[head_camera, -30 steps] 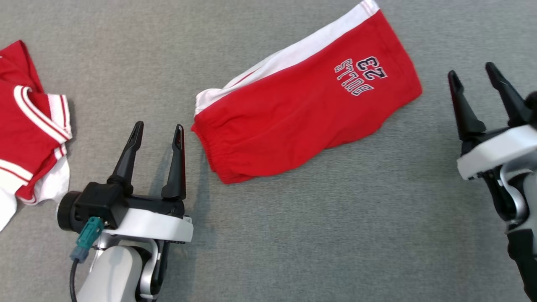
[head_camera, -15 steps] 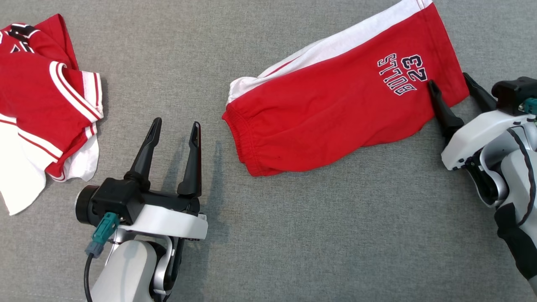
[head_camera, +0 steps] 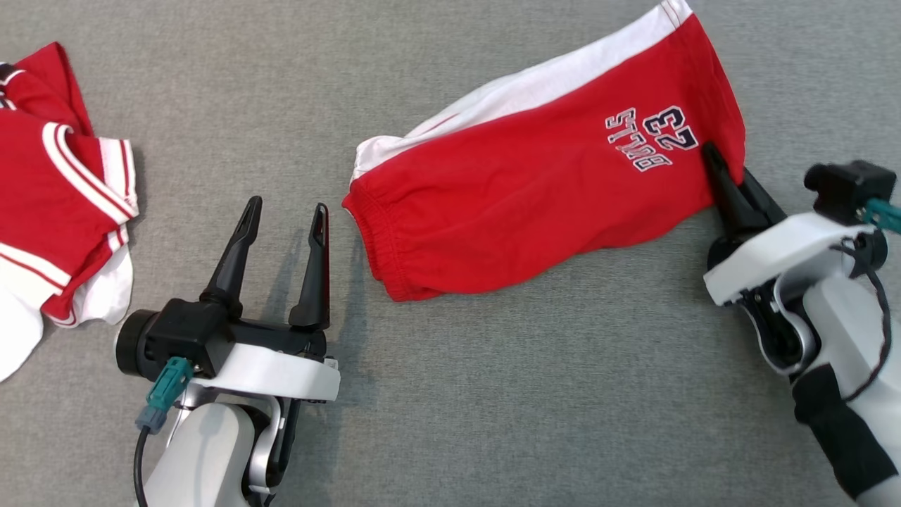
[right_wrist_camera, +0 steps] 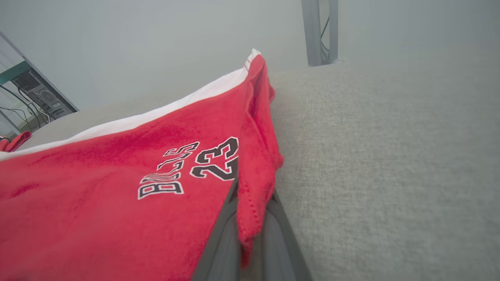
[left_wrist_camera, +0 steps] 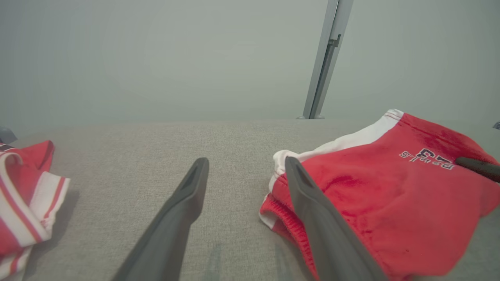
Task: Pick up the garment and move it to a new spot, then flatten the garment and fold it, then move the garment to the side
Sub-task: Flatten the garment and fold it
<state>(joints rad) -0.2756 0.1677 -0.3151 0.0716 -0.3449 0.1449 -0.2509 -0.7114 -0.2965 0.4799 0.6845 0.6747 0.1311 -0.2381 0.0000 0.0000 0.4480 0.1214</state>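
Folded red shorts (head_camera: 535, 190) with a white side stripe and "BULLS 23" print lie across the grey cloth surface. My right gripper (head_camera: 725, 176) is shut on the hem of the shorts (right_wrist_camera: 156, 187) at their right end; in the right wrist view the red hem is pinched between the two fingers (right_wrist_camera: 218, 238). My left gripper (head_camera: 285, 215) stands open just left of the elastic waistband, apart from it. In the left wrist view the shorts (left_wrist_camera: 375, 195) lie beside the right-hand finger of the open left gripper (left_wrist_camera: 246, 164).
A second garment, a red and white jersey (head_camera: 56, 211), lies crumpled at the far left, and its edge (left_wrist_camera: 23, 195) is in the left wrist view. The grey cloth surface (head_camera: 528, 394) stretches all around. A metal post (left_wrist_camera: 324, 58) stands beyond the far edge.
My right gripper has gone from open beside the shorts' right end to shut on the hem there. The head camera has shifted. The left gripper stays open.
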